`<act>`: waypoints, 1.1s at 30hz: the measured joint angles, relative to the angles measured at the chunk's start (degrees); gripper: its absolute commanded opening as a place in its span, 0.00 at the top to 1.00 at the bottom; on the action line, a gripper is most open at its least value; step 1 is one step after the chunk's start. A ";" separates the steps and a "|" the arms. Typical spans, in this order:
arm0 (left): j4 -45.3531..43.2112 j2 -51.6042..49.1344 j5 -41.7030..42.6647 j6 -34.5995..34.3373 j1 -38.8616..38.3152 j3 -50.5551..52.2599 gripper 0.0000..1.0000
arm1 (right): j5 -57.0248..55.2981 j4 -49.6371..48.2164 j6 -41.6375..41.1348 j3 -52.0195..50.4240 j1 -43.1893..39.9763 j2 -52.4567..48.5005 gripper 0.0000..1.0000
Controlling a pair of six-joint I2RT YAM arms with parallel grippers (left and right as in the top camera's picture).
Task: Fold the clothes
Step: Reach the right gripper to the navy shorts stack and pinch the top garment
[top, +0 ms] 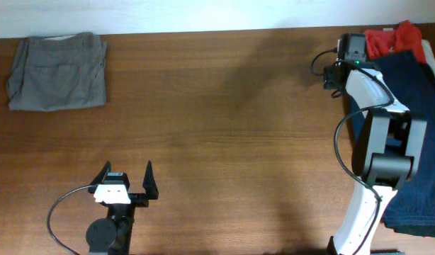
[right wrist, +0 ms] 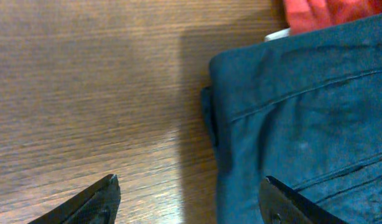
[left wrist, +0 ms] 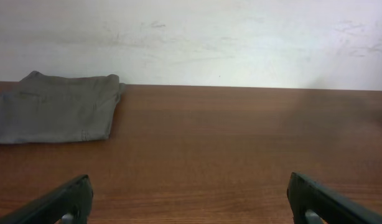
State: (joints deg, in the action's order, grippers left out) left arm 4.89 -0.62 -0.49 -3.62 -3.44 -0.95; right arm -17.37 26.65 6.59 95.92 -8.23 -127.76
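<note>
We see the left tool [top: 127, 177] spread wide and holding nothing, well above the table [top: 224, 113] near its front edge. The right tool [right wrist: 190, 202], likewise wide and empty, hangs at the edge of the navy blue garment [top: 419, 92], which lies along the table's right side. A red garment [top: 391, 37] lies at its far end. Folded grey shorts [top: 58, 71] sit in the far left corner.

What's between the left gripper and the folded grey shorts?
Nothing but bare wooden table lies between the left gripper and the grey shorts. The overhead view shows the whole stretch, and the left wrist view agrees.
</note>
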 measured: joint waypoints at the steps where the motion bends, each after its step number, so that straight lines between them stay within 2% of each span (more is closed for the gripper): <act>1: 0.00 0.00 0.00 0.02 0.00 0.00 0.01 | -0.42 0.02 0.09 0.00 0.15 -0.44 0.25; 5: 0.00 0.00 0.00 0.02 0.00 0.00 0.01 | -4.72 0.11 0.02 0.00 0.07 -3.04 0.27; 7: 0.00 0.00 0.00 0.02 0.00 0.00 0.01 | -7.04 -0.11 0.26 0.09 0.00 -3.30 0.45; 9: 0.00 0.00 0.00 0.02 0.00 0.00 0.01 | -8.04 -0.35 0.28 0.09 -0.15 -3.56 0.53; 13: 0.00 0.00 0.00 0.02 0.00 0.00 0.01 | -8.94 -0.31 1.05 0.09 -1.42 -3.76 0.88; 14: 0.00 -0.02 0.00 0.02 0.00 0.00 0.01 | -9.11 -0.26 1.05 0.09 -1.62 -3.76 0.94; 15: 0.00 0.00 0.00 0.02 0.00 0.00 0.01 | -9.16 -0.26 0.76 0.09 -1.81 -3.76 0.96; 23: 0.00 0.00 0.00 0.00 0.00 0.00 0.01 | -10.78 2.14 -1.29 1.77 -1.81 -3.76 0.96; 26: 0.00 0.00 0.00 0.02 0.00 0.00 0.01 | -10.64 3.74 -1.49 3.78 -1.81 -2.80 0.78; 28: 0.00 0.00 0.00 0.02 0.00 0.00 0.01 | -9.64 4.66 -0.28 4.20 -1.81 -2.58 0.52; 30: 0.00 -0.02 0.00 0.02 0.00 0.00 0.01 | -7.52 5.05 -0.07 4.20 -1.81 -2.60 0.38; 33: 0.00 0.00 0.00 0.02 0.00 0.00 0.01 | -5.05 4.35 0.26 4.26 -1.81 -3.28 0.35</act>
State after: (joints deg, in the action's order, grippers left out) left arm 4.89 -0.62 -0.49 -3.60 -3.44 -0.95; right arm -22.41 31.00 6.85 100.18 -10.04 -131.04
